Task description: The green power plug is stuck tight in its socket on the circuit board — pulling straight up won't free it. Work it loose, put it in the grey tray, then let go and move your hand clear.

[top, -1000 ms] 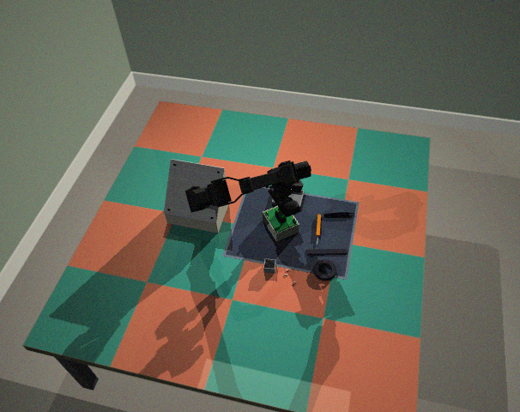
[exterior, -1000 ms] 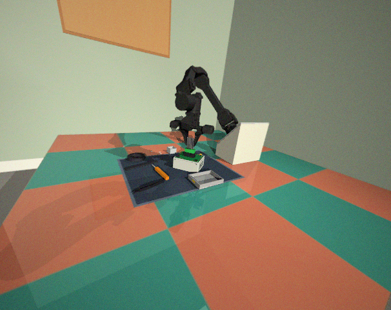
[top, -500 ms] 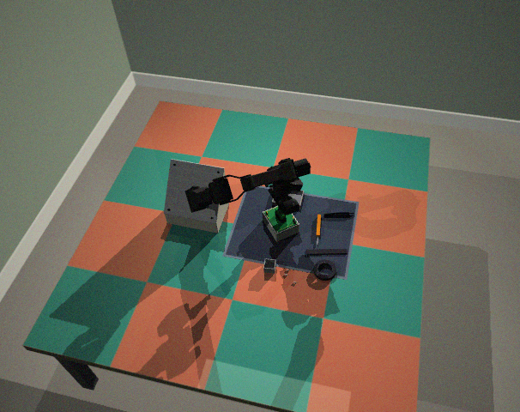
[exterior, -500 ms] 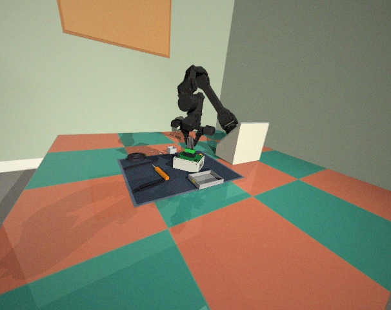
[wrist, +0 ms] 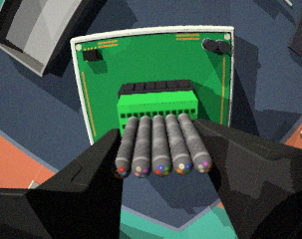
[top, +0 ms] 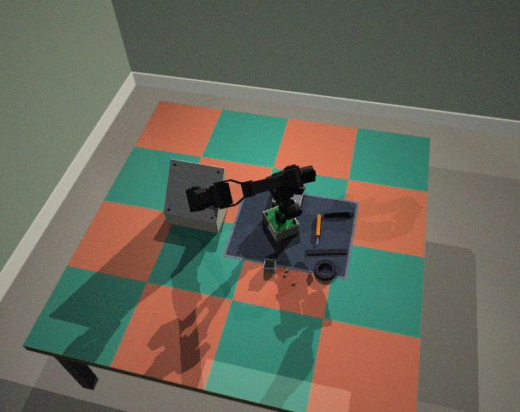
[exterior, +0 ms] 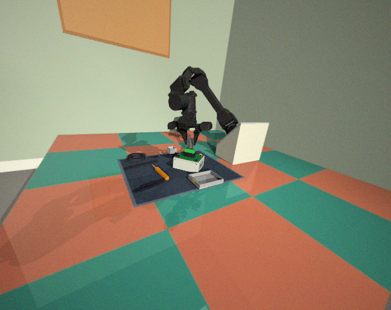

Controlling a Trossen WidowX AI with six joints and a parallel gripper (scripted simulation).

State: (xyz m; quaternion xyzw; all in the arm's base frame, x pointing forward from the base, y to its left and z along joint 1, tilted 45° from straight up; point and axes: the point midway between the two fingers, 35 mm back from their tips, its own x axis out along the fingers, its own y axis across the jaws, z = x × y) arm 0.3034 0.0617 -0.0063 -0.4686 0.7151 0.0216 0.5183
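The green plug [exterior: 190, 151] [wrist: 157, 101] sits at the black socket [wrist: 155, 88] on the circuit board [exterior: 197, 156] [wrist: 151, 57]. Several thick grey wires [wrist: 159, 144] rise from it. My gripper [exterior: 190, 144] [wrist: 157, 131] is shut on the plug, one finger at each end, with the wires between the fingers. The fingers hide the plug's lower ends in the wrist view, so I cannot tell how far it is seated. The grey tray [exterior: 210, 183] [wrist: 16, 52] lies beside the board and holds nothing that I can see; my arm partly covers it in the top view.
On the dark mat [top: 251, 241] are an orange screwdriver [top: 318, 224] [exterior: 161, 173], a black tool [top: 337, 215] and a dark bar [top: 327, 251]. A black ring [top: 324, 269] [exterior: 135, 156] overlaps its edge. A small box [top: 269, 266] [exterior: 171, 149] and a large slanted box [top: 193, 181] [exterior: 250, 143] stand nearby.
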